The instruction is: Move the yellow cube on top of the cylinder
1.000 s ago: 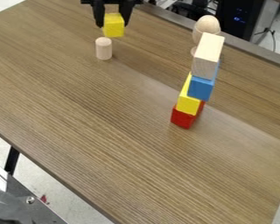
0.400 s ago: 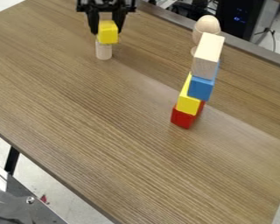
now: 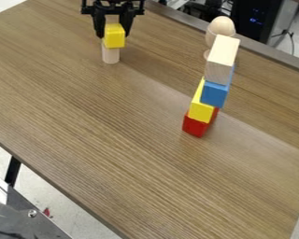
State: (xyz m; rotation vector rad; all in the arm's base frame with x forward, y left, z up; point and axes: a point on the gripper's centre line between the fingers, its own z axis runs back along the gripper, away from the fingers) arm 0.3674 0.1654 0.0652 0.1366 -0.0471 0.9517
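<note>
Near the surface's [image 3: 133,154] eleven o'clock edge, the hand [image 3: 113,36] has its two fingers pinched around the yellow cube [image 3: 114,36], one each side. From where I stand, the cube sits a touch toward one o'clock of the upright cylinder [image 3: 110,55], hiding its top; whether they touch I can't tell, so centring decides the release.

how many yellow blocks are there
2: the yellow cube between the jaws, at the top of the wooden cylinder, and the yellow block stacked between the red block and blue block. Others may be hidden.
</note>
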